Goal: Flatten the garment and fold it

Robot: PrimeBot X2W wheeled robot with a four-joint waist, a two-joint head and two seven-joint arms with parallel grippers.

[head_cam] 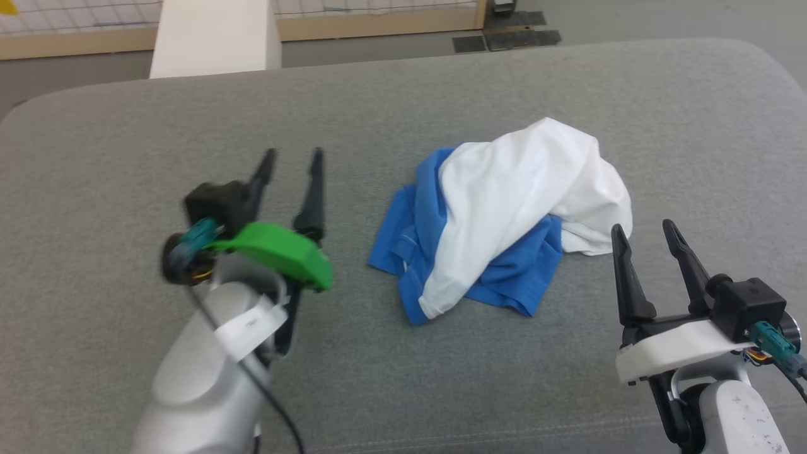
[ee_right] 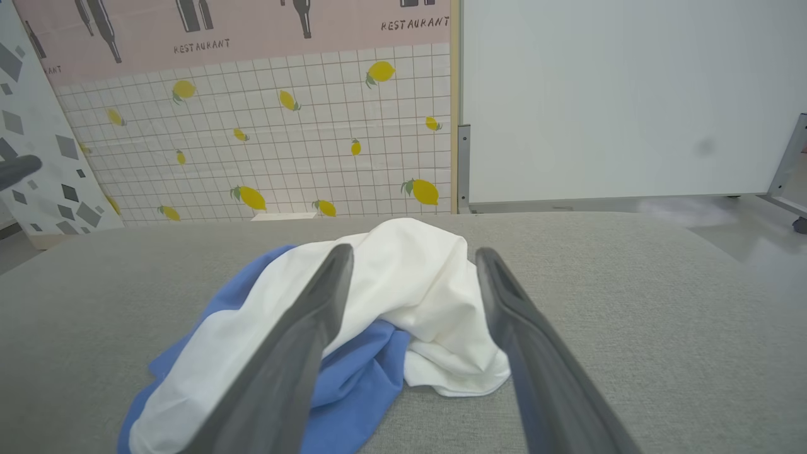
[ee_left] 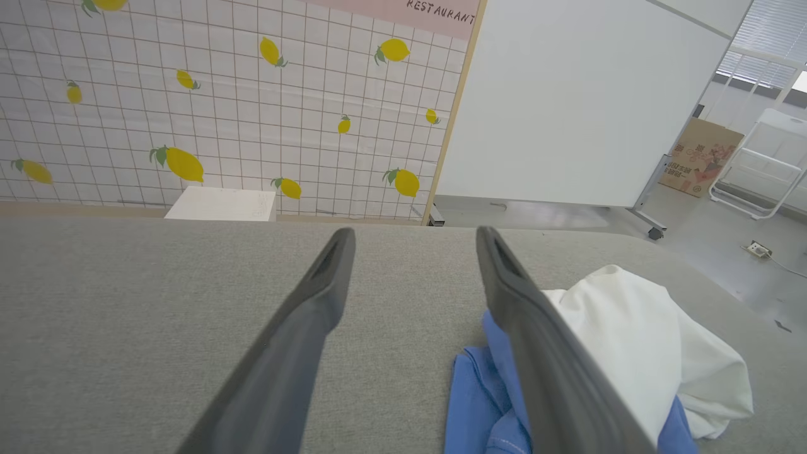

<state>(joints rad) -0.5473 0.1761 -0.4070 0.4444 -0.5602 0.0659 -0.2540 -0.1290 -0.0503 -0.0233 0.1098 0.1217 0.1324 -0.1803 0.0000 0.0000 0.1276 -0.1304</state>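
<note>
Pink panel [ee_right: 252,31] with "RESTAURANT" lettering behind crumpled white-and-blue garment [head_cam: 498,189]

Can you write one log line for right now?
garment: crumpled heap, unheld | left end effector: open, empty | right end effector: open, empty

The left pincer [head_cam: 293,154] is standing open, its two long dark fingers pointing up the head view with a clear gap between them; the left wrist view is showing the same spread. Behind it a green wrist cover [head_cam: 284,252] is sitting on the pale left forearm [head_cam: 202,372], which is slanting in from the lower left. The right pincer [head_cam: 642,227] is also gaping wide at the lower right, fingers leaning slightly left, above a white wrist cover [head_cam: 674,343] and the pale right forearm [head_cam: 737,416].
</note>
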